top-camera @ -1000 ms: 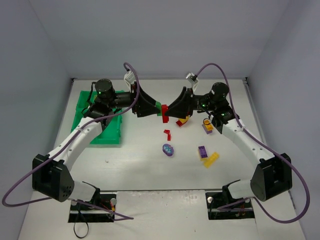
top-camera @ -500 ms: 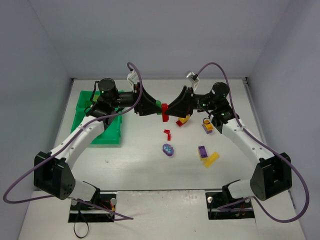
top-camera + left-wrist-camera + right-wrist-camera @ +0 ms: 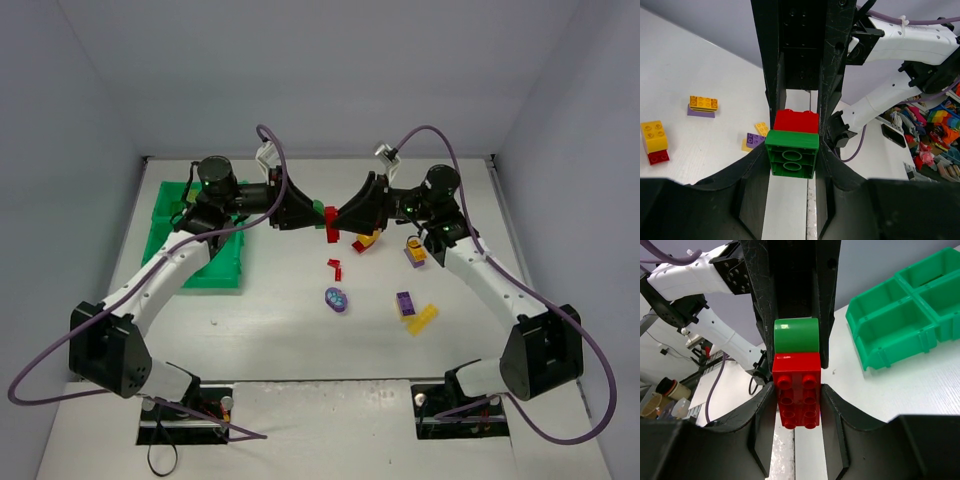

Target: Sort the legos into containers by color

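Observation:
My left gripper (image 3: 312, 213) and right gripper (image 3: 336, 221) meet tip to tip above the table's middle. The left one is shut on a green brick (image 3: 792, 154), its hollow underside facing the left wrist camera. The right one is shut on a red brick (image 3: 796, 390), studs facing the right wrist camera. The two bricks are pressed together: red (image 3: 796, 121) sits behind green in the left wrist view, and green (image 3: 796, 335) behind red in the right wrist view. The green four-compartment tray (image 3: 225, 270) lies far left, partly under my left arm; it also shows in the right wrist view (image 3: 900, 315).
Loose pieces lie on the table below the grippers: a small red piece (image 3: 335, 268), the purple oval piece (image 3: 337, 299), a purple brick (image 3: 405, 303), a yellow brick (image 3: 423, 318), a yellow-on-red stack (image 3: 365, 241) and an orange-on-purple stack (image 3: 415, 252).
My left arm has edged slightly right, toward the right gripper. The left gripper has just closed on the green brick; the right stays shut on the red one.

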Available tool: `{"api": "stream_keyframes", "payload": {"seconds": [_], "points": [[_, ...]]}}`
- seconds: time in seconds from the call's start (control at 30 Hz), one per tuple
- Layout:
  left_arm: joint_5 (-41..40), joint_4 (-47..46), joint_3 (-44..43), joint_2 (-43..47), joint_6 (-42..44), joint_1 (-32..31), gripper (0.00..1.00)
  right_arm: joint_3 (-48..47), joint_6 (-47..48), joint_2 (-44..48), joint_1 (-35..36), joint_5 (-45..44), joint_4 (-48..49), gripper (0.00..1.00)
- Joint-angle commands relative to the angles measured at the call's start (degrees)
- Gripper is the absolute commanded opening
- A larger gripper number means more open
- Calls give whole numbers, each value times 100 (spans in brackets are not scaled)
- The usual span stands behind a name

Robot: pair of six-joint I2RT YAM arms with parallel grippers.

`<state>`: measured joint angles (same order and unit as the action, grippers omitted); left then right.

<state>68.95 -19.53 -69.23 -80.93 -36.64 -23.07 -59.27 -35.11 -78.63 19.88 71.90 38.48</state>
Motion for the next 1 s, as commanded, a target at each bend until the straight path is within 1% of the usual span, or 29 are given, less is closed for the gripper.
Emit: {"api": "stream_keyframes", "payload": {"seconds": [0.0, 0.17, 0.27, 0.3, 0.33, 0.37, 0.4, 0.43, 0.5, 0.53, 0.57, 0.6, 0.63, 0.67, 0.7, 0.77, 0.8, 0.93, 0.97], "points": [[321, -376, -249, 103, 43, 320, 0, 81, 128, 216, -317, 254, 511, 0], [549, -403, -82, 94, 17, 628, 0, 169, 180, 208, -695, 369, 538, 0], [532, -350, 50, 112, 26, 987, 0, 170, 277, 164, -862, 395, 415, 0], [384, -289, 50, 112, 34, 1110, 0, 161, 338, 155, -880, 369, 302, 0], [243, 129, -28, 69, 191, 1442, 0, 83, 626, 138, -889, 334, -100, 0], [42, 508, -133, 51, 349, 1637, 0, 21, 820, 103, -898, 229, -365, 0], [-247, 920, -265, -2, 525, 1839, 0, -41, 1031, 85, -889, 167, -655, 0], [-1016, 1812, -606, -133, 883, 2224, 0, -102, 1372, 59, -889, 80, -1119, 0], [-1985, 2766, -1029, -309, 1211, 2613, 0, -199, 1577, 23, -889, -113, -1412, 0], [-2948, 3423, -1248, -510, 1482, 2745, 0, -217, 1656, 23, -889, -184, -1605, 0], [-3427, 3656, -1633, -608, 1563, 2938, 0, -217, 1770, 32, -889, -263, -1668, 0], [-3902, 3849, -1829, -730, 1616, 3009, 0, -208, 1832, 41, -889, -421, -1747, 0], [-4655, 4138, -2022, -984, 1669, 3141, 0, -191, 1876, 41, -889, -483, -1826, 0], [-4949, 4254, -2372, -1117, 1704, 3194, 0, -173, 1894, 32, -881, -536, -1844, 0], [-5222, 4517, -2558, -1432, 1687, 3247, 0, -130, 1903, 32, -863, -650, -1879, 0], [-5679, 4755, -2910, -1750, 1661, 3413, 0, -94, 1920, 14, -837, -747, -1914, 0], [-5786, 4922, -3155, -2038, 1617, 3458, 0, -68, 1929, 6, -828, -774, -1932, 0], [-6165, 5073, -3482, -2585, 1651, 3546, 0, -24, 1991, 6, -749, -932, -2011, 0], [-6200, 5117, -3553, -2682, 1678, 3555, 5, -15, 2000, -12, -740, -949, -2028, 0]]}}
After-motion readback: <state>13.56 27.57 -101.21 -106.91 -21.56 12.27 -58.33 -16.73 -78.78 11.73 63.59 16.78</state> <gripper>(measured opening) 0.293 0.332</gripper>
